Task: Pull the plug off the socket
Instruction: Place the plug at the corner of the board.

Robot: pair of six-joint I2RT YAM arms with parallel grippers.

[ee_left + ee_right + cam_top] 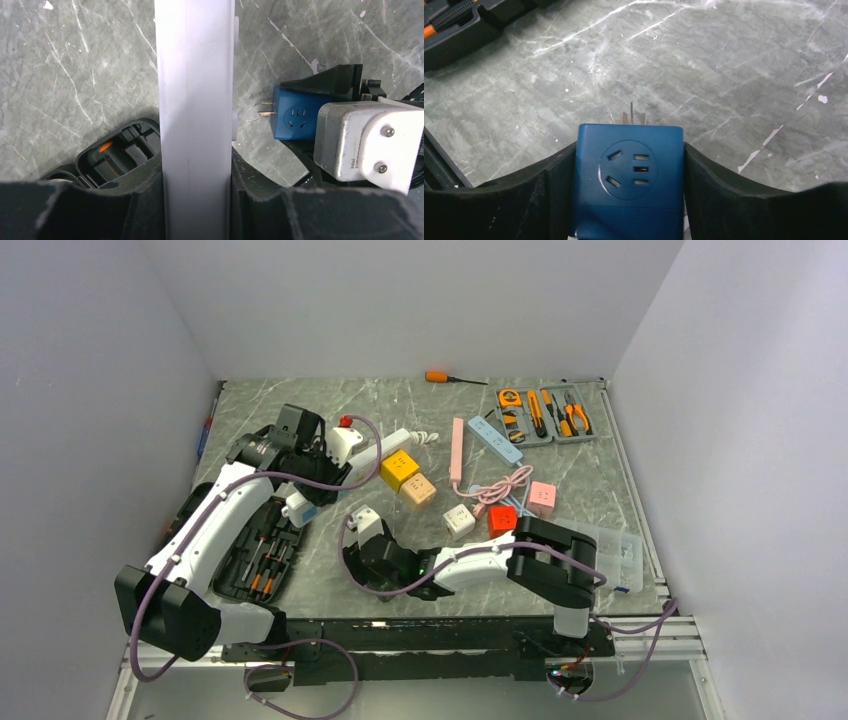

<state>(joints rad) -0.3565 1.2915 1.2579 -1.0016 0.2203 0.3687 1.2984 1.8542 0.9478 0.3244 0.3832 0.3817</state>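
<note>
The socket is a long white power strip point(195, 100) that runs up the middle of the left wrist view. My left gripper point(196, 200) is shut on it, a black finger pressed against each side. The plug is a blue cube adapter point(629, 170), and my right gripper point(629, 150) is opening around it. Its metal prongs point(631, 116) are bare above the marble table. In the left wrist view the blue plug point(295, 117) is just right of the strip, prongs towards it but a small gap apart. From above, the plug point(309, 515) is hidden under the right gripper.
An open black tool case point(262, 558) lies under the left arm. Yellow point(399, 469), peach point(418, 489), white point(459, 520), red point(502, 519) and pink point(541, 497) cube adapters sit mid-table. Pink point(457, 450) and blue point(495, 440) strips and a grey tool tray point(545, 415) lie behind.
</note>
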